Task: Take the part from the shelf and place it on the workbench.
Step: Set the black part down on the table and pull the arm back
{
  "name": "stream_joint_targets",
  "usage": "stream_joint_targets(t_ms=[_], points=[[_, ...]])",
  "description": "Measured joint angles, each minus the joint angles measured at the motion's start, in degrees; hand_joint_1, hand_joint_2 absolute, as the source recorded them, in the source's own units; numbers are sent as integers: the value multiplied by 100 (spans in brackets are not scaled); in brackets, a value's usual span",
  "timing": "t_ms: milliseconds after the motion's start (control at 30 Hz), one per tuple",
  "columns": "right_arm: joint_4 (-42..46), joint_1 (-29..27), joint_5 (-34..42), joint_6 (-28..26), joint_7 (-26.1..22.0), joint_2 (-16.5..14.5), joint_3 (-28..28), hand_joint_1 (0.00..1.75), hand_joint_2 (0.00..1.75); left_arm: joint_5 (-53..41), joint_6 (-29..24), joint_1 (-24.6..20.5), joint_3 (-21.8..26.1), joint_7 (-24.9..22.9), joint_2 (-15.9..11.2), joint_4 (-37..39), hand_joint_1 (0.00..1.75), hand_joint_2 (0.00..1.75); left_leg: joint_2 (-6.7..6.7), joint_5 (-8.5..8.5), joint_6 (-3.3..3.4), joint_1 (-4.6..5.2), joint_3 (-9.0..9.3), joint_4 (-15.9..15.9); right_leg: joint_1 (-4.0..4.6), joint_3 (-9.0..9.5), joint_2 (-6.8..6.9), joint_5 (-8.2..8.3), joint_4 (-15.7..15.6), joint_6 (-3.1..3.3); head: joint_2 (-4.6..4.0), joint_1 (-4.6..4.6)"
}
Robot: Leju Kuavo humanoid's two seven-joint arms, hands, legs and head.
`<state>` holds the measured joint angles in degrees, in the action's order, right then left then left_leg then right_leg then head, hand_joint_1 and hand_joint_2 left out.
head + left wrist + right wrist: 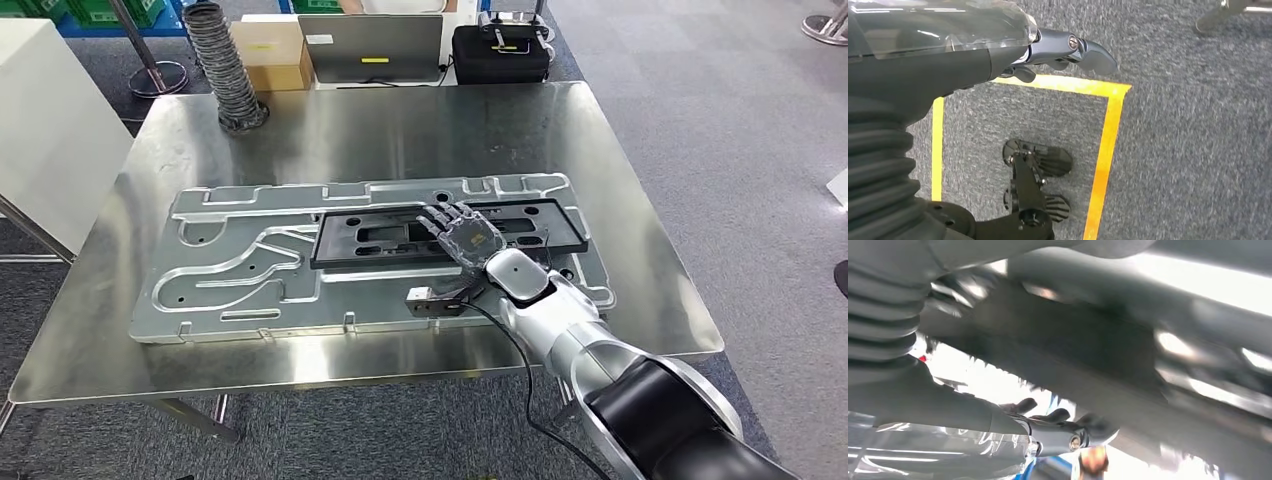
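The right hand [462,238] reaches out over the tabletop [400,130] with its back up and its fingers [441,219] spread flat, their tips lying on the far rail of the black frame part [350,245]. Nothing is wrapped in them; they look open and resting rather than gripping, though from the head view I cannot tell whether the undersides actually press on the frame, and the right wrist view is too blurred to settle it. Just behind the heel of the hand, the wrist camera with its dark cable is fixed to the arm.

The black frame part lies flat, under the hand, inside the recess of the large machined aluminium plate [230,270] that covers much of the tabletop. So the part is already down on the workbench, and I judge the step in hand to be the release at the end of placing. The next move calls for lifting the fingers straight up and off without dragging the frame askew.

The left hand [1068,50] hangs by the robot's side over grey carpet, fingers loosely extended and holding nothing.

Beyond the fingertips, at the far edge, stand a coiled ribbed hose [225,65], a laptop [372,48] and a black case [500,52].
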<state>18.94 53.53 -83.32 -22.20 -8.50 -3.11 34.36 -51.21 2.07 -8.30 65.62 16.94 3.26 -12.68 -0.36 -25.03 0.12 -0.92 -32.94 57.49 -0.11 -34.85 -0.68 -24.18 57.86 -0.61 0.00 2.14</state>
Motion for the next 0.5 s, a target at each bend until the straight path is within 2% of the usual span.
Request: stream_joint_targets(t_ms=[67,133,167,200,233,267,300,367,433,500], points=[[15,-24,4,-458,-105,1,-8,0,0,1,-27,-6,-2,-2,3,0,0,0,9,36,62,-12,-4,-32,-19,-171,12,-242,369,-56,0,-1],[46,-54,64,-839,-272,-1,-26,0,0,7,-41,-8,-3,-2,4,0,0,0,13,43,80,-9,-20,-33,-31,-521,25,-614,1126,-93,0,-1],[72,-86,141,-992,-398,-3,-45,0,0,10,-43,-7,-3,-2,4,0,0,0,12,42,82,-7,-23,-32,-35,-680,29,-728,1459,-103,0,-2],[111,-126,288,-1129,-582,-9,-80,0,0,14,-45,-5,-3,-2,5,0,0,0,7,40,83,-6,-23,-30,-38,-760,32,-738,1620,-106,0,-2],[171,-167,522,-1248,-844,-18,-139,0,0,17,-45,-5,-4,-3,7,0,0,0,1,37,82,-5,-20,-27,-40,-730,34,-637,1553,-97,0,-2],[257,-199,823,-1340,-1152,-28,-228,0,0,19,-45,-6,-6,-5,10,0,0,0,-5,31,77,-4,-14,-23,-40,-593,35,-451,1262,-77,0,-1],[363,-220,1172,-1407,-1498,-43,-341,0,0,21,-45,-6,-9,-9,13,0,0,0,-11,22,67,-3,-7,-19,-35,-391,35,-239,837,-44,0,-1],[641,-272,1906,-1491,-2158,-78,-601,0,0,43,-50,-10,-19,-20,22,0,0,0,-11,2,27,17,-12,-5,0,-75,39,-4,158,22,0,0],[1092,-433,2612,-1549,-2640,-104,-842,0,0,91,-59,-7,-24,-30,26,0,0,0,-6,-8,-30,25,-20,-6,38,-4,39,-1,-18,65,0,0],[1718,-677,3124,-1584,-2811,-91,-1012,0,0,143,-63,5,-23,-32,24,0,0,0,-3,-37,-93,19,-11,-1,20,13,37,10,-56,118,0,0]])
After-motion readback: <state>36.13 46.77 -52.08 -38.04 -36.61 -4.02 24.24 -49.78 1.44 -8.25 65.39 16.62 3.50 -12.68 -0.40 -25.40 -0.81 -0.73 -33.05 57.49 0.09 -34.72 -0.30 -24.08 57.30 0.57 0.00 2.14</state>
